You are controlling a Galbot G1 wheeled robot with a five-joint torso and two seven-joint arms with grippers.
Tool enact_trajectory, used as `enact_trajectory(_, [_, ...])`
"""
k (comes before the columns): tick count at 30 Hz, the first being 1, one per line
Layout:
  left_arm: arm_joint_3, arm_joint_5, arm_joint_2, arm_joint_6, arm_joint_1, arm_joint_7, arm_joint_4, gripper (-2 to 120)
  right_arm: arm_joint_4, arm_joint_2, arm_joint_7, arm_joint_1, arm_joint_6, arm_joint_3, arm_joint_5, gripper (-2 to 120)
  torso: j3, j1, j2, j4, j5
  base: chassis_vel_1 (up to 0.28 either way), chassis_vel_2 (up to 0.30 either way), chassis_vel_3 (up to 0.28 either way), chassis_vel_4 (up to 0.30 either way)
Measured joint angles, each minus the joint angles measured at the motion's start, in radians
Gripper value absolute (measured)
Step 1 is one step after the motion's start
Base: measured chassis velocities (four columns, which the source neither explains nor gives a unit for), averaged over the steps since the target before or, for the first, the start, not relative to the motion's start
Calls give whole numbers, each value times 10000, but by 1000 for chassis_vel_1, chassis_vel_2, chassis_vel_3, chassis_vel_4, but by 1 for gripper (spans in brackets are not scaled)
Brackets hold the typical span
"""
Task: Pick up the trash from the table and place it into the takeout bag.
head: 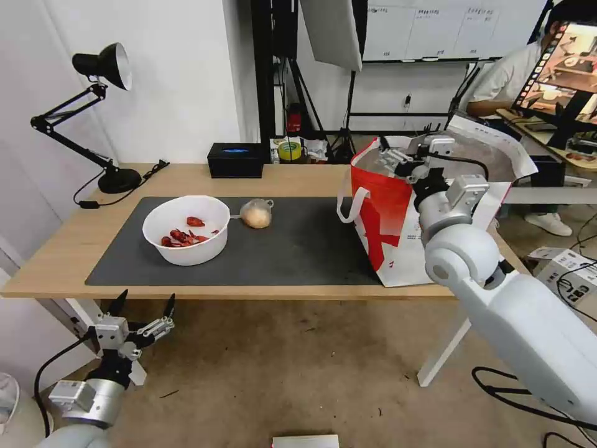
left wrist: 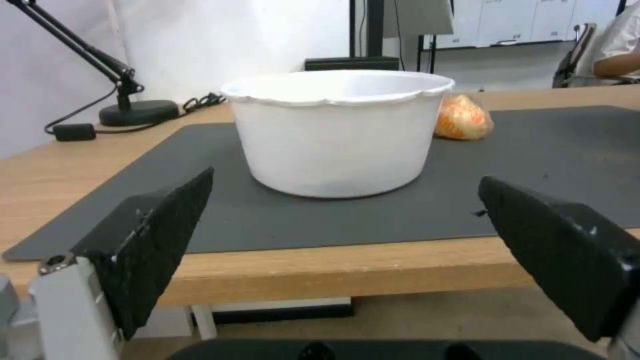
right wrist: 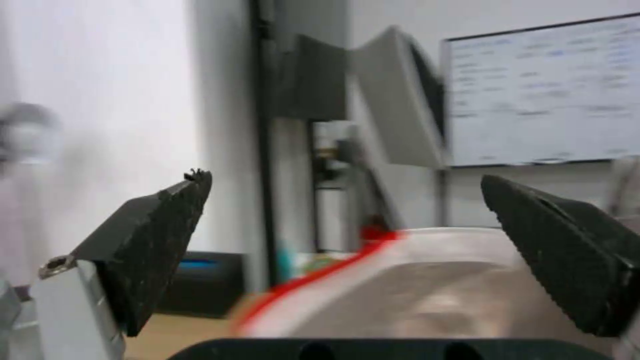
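While the right arm reaches over the bag, the left one waits low in front of the surface.

Right gripper [head: 398, 163]: over the open mouth of the takeout bag; its jaws stand wide apart in the right wrist view and hold nothing.

Left gripper [head: 143, 303]: slightly higher than and in front of the near edge of the surface, pointing toward the bowl; jaws spread wide, empty, touching nothing.

Takeout bag [head: 388, 230]: large red-and-white tote standing upright at the right end of the surface, partly on the mat; silver foil lining shows inside its open top, and a white loop handle hangs on the side facing the bowl.

White bowl [head: 186, 229]: round, upright on the left part of the mat, with red scraps lying in its bottom; its wavy rim shows in the left wrist view [left wrist: 337, 131].

Small clear bag [head: 256, 213]: holds a tan lump and lies on the mat just beside the bowl, on the side toward the tote, apart from the bowl.

Mat [head: 298, 249]: dark grey rectangle covering most of the surface.

Surface [head: 56, 249]: light-wood tabletop on white legs.

Black desk lamp [head: 99, 112]: at the far left corner.

Black box [head: 236, 160]: at the far edge, behind the mat.
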Motion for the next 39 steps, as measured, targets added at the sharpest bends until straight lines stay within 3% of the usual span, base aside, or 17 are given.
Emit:
enact_trajectory(10, [-3, -2, -97, -40, 6, -3, -10, 100, 1221, -606, -2729, -2201, 399, 326, -219, 100, 0, -1, 0, -1, 2, 0, 0, 0, 0])
enact_trajectory(21, [107, 31, -277, -147, -23, 5, 32, 100, 1483, -870, -3448, -4792, 1011, 1547, -1345, 100, 0, 0, 0, -2, 3, 0, 0, 0, 0])
enact_trajectory(27, [86, 44, -319, -219, 50, 12, 32, 100, 1445, -261, -3647, -6709, 1537, 2525, -2155, 100, 0, -1, 0, -2, 1, 0, 0, 0, 0])
enact_trajectory(30, [27, 46, -336, -289, 111, 14, 51, 100, 1183, 422, -3815, -7933, 2134, 3044, -2915, 100, -1, -1, 0, -2, 2, 0, 0, 0, 0])
enact_trajectory(39, [30, 147, -455, -370, 202, 32, 71, 100, 552, 1855, -3604, -9620, 2899, 3246, -4386, 100, 0, -1, 0, -2, 0, 0, 0, 0, 0])
